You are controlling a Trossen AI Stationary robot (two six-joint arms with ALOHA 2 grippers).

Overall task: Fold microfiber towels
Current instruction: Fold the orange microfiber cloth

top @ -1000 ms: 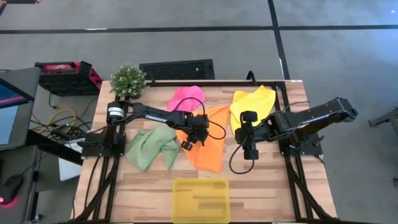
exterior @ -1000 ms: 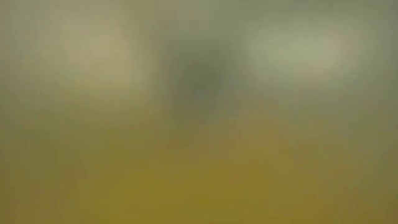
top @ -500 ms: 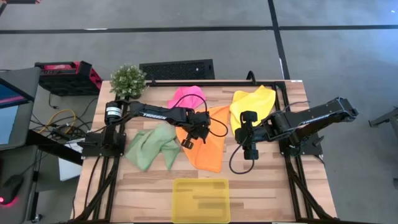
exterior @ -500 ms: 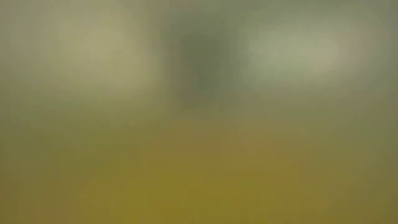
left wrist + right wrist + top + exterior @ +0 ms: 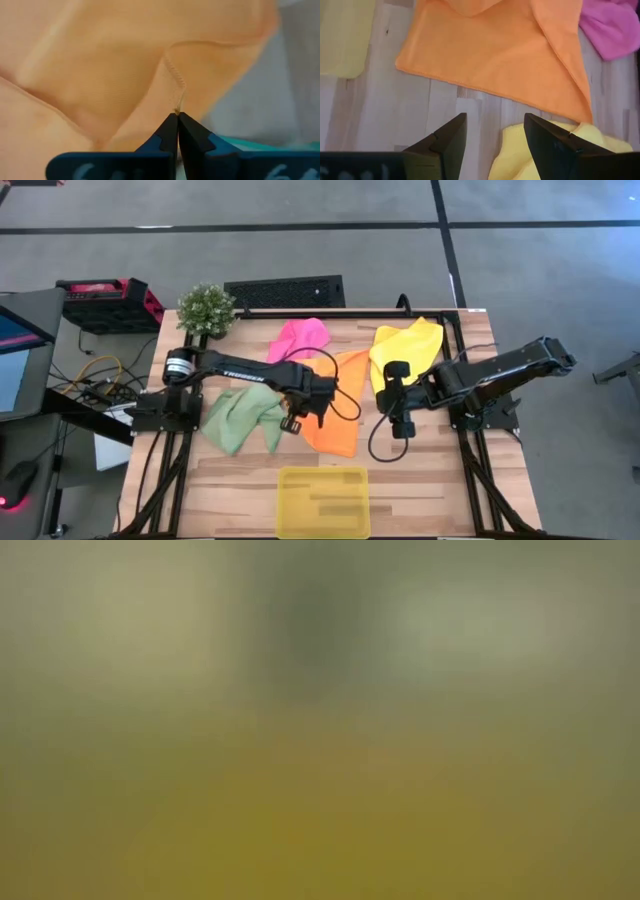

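Left gripper (image 5: 177, 116) clamps fully closed on a corner of the orange towel (image 5: 335, 405) at table centre, apparently to carry it over for a fold. Right gripper (image 5: 495, 132), fingers spread and empty, waits just right of it, over the yellow towel (image 5: 405, 345).

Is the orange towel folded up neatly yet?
Not yet. The orange towel lies mostly spread, with one part lifted by the shut left tool. The right tool hangs open nearby.

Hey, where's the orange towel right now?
In the high view the orange towel lies mid-table, between the green towel and yellow towel, its corner pinched by the left end effector.
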